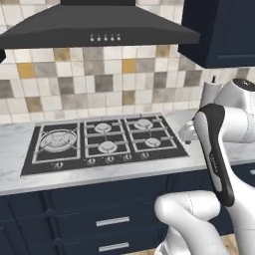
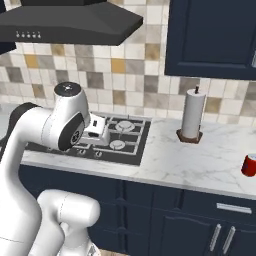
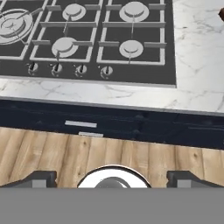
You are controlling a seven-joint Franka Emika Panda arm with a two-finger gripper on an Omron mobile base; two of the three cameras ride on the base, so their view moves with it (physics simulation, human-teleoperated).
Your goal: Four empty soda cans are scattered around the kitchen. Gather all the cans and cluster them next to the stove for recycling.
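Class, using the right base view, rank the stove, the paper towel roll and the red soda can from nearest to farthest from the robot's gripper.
The gripper hangs open above the floor in front of the counter.
1. Stove: ahead of the hand, left on the counter.
2. Paper towel roll: upright against the backsplash, right of the stove.
3. Red soda can: far right, at the picture's edge.

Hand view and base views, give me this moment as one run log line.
gripper: open, empty, above floor in front of counter | red soda can: on counter right of paper towel roll | cans by stove: none yet
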